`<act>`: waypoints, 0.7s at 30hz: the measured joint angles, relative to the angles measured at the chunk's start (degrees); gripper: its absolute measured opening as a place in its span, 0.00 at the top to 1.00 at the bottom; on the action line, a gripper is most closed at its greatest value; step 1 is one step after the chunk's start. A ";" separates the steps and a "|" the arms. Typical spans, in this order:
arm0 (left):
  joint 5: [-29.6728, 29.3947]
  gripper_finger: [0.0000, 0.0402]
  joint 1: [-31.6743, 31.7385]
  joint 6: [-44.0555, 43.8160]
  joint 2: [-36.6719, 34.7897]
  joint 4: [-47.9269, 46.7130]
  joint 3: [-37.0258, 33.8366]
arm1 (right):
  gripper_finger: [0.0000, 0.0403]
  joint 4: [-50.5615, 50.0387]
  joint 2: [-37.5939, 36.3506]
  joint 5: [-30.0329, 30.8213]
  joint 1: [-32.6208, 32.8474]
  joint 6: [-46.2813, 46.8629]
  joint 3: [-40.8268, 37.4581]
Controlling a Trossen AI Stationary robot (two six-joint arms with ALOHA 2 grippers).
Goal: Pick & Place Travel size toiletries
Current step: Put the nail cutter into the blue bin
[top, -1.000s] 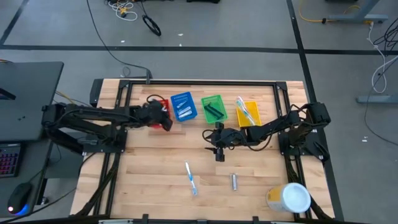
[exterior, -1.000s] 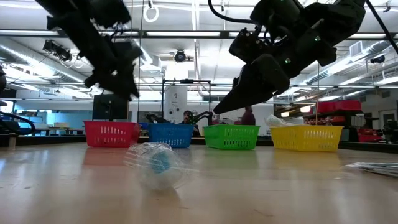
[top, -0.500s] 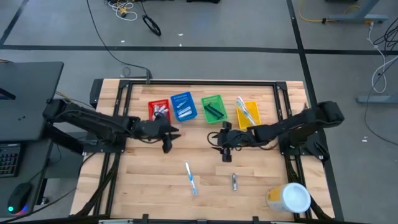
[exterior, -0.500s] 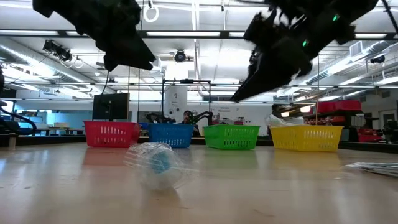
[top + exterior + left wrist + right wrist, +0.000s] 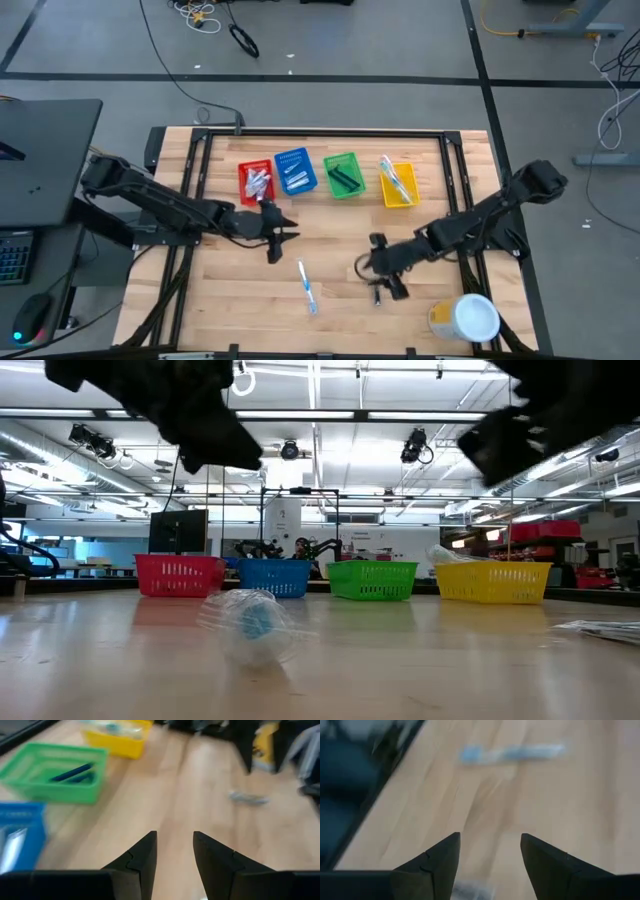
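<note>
A blue-and-white toothbrush (image 5: pixel 307 285) lies flat on the wood near the table's middle; it is a blurred streak (image 5: pixel 512 752) in the right wrist view. A small grey wrapped item (image 5: pixel 377 294) lies to its right and also shows in the left wrist view (image 5: pixel 247 797). My left gripper (image 5: pixel 276 240) hovers open, just near of the red bin (image 5: pixel 257 180). My right gripper (image 5: pixel 386 276) is open and moves well above the grey item, whose blurred edge (image 5: pixel 470 892) lies between its fingers. More toiletries lie in the four bins.
Red, blue (image 5: pixel 294 171), green (image 5: pixel 342 175) and yellow (image 5: pixel 397 183) bins stand in a row along the far side. A large yellow tub with a white lid (image 5: pixel 465 318) sits at the near right corner. Bare wood lies between the arms.
My left gripper has left the red bin and moved toward the near edge and the table's middle, uncovering the items in that bin. My right gripper has swept from beside the green bin toward the near edge and to the right, now over the grey item.
</note>
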 joint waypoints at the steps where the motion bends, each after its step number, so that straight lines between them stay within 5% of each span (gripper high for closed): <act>1: 0.76 0.67 0.00 0.29 1.29 1.47 0.25 | 0.46 -1.84 0.12 -0.35 1.33 0.02 -0.02; 9: 1.21 0.67 -0.03 1.09 6.09 4.91 0.22 | 0.48 -7.75 3.83 -6.77 8.57 -1.53 -0.02; 21: 1.86 0.67 0.00 1.15 6.08 13.54 0.16 | 0.48 -4.21 9.63 -1.47 9.57 -22.67 0.00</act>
